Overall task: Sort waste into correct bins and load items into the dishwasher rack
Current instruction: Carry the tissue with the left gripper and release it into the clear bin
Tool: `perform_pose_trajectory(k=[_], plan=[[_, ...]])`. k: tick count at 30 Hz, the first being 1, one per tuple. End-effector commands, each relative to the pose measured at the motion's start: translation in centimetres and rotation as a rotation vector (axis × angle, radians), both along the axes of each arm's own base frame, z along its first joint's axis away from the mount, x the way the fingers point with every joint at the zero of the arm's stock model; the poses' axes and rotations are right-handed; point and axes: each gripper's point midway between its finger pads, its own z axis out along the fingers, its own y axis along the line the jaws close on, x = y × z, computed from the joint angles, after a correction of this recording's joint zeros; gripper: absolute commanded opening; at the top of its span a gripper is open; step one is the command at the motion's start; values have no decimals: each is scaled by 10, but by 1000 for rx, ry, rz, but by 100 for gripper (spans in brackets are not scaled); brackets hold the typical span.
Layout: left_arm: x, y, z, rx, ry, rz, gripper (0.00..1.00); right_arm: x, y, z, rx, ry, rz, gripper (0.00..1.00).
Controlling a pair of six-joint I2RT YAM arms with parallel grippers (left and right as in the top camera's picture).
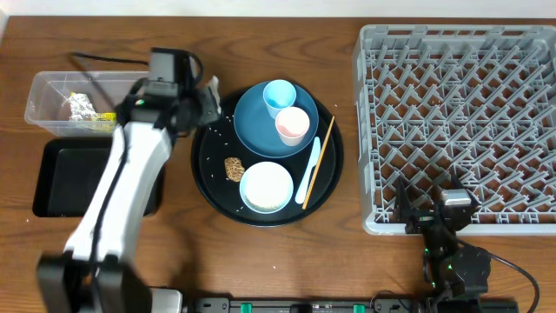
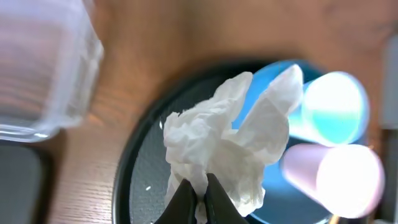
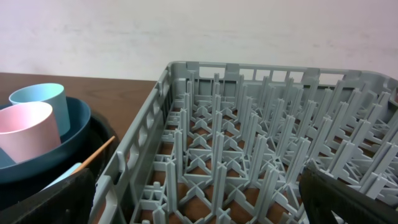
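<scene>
— Wooden bench (image 1: 261,269): much done?
— Only wrapper (image 1: 81,106) binned, in clear tub (image 1: 42,85). Pinching tissue (image 2: 230,137) in left claw (image 2: 199,194) over round tray (image 1: 208,187); right claw (image 3: 202,199) spread over rack's front edge. Dishes (image 1: 252,126) not yet racked.

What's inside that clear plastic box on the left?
A crumpled silvery snack wrapper lies in the clear tub. The tub's right end is covered by the left arm, so anything there cannot be seen.
</scene>
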Motion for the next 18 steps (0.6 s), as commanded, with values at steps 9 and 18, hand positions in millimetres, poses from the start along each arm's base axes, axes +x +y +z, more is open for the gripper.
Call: perform_pose_trajectory(k=[9, 18], plan=[[-12, 83, 49, 148, -111, 219, 6, 0, 0, -1, -9, 1, -4, 99], [-5, 157, 22, 151, -60, 333, 6, 0, 0, -1, -9, 1, -4, 99]])
